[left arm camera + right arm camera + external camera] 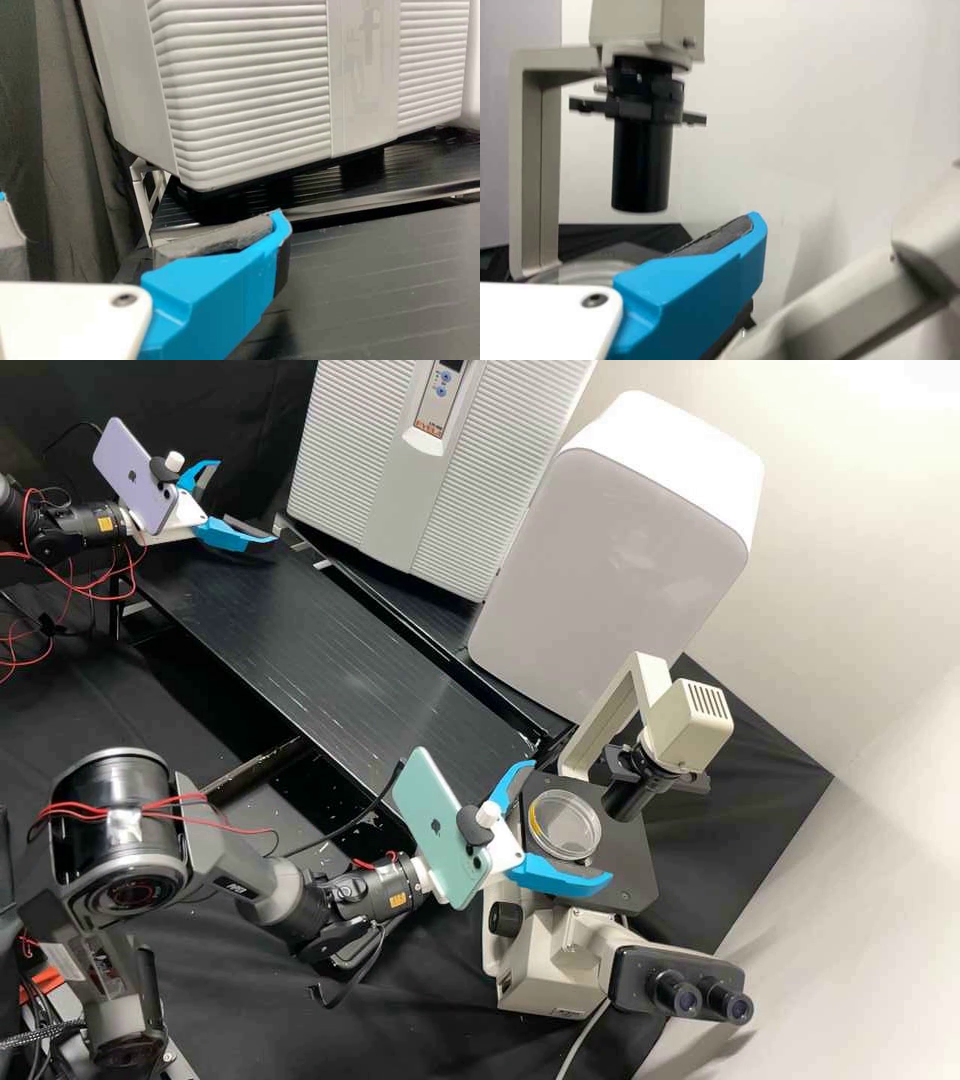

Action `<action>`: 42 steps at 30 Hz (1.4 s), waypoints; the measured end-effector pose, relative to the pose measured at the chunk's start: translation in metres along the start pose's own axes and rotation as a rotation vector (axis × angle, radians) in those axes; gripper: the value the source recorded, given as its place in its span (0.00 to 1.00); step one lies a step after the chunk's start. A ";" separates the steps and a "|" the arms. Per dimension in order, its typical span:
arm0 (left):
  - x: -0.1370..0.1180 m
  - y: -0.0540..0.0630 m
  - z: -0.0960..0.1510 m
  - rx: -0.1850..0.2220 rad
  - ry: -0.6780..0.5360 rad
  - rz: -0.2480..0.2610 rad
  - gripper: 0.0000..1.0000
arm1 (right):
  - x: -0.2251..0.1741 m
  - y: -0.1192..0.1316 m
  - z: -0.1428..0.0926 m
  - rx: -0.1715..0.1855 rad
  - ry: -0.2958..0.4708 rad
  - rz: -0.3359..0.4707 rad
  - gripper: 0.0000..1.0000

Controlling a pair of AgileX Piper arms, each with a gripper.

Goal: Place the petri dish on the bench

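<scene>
Clearly, the petri dish point(570, 826) rests on the microscope stage point(627, 863).

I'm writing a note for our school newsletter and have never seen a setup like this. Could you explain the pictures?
You are seeing two dark grey robot arms. The high view looks down from a fixed camera; the two wrist views come from cameras on the arms.

The left gripper, its blue fingers spread and empty, is over the black bench, near a large pale cabinet with ribbed panels. The right gripper, also open, is at a beige microscope. On the microscope's dark stage lies a clear, round petri dish. Nothing appears to be gripped.
</scene>
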 end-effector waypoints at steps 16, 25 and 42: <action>0.000 0.000 0.000 0.000 0.000 0.002 1.00 | 0.018 -0.059 -0.005 -0.025 -0.014 -0.188 1.00; 0.000 0.000 0.000 0.000 0.000 0.002 1.00 | 0.018 -0.059 0.001 -0.017 -0.057 -0.181 1.00; 0.000 0.000 0.000 0.000 0.000 0.002 1.00 | 0.025 -0.061 0.013 -0.015 -0.095 -0.178 1.00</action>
